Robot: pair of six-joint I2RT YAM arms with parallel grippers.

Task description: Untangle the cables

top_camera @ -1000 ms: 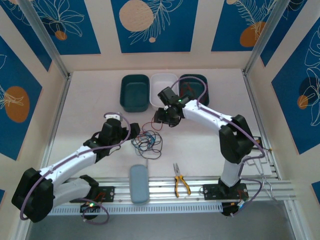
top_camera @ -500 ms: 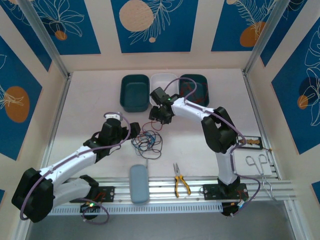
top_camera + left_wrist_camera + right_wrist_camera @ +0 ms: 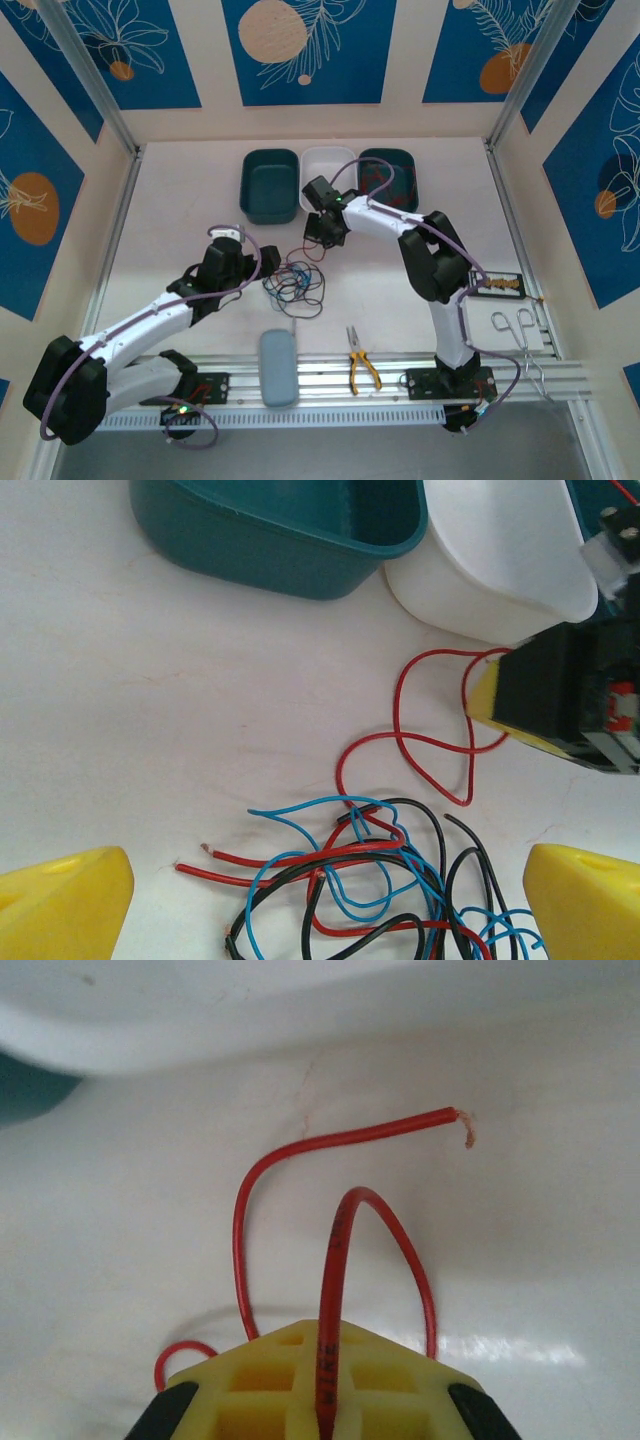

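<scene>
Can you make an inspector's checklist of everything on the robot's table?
Surface: pale table, bare parts look clean.
Job's things: wire tangle of red, black and blue wires mid-table; one red wire strays out toward the white tray.
Clutter: teal tray left of the white one, second teal tray right of it; pliers, grey-blue case, scissor-like tools near the front edge.
Tools: left tool open, pointed at the tangle; right tool shut on the red wire.
Cables: lilac arm cables loop along both arms.
Surroundings: blue leaf-pattern wall panels, metal frame posts.
</scene>
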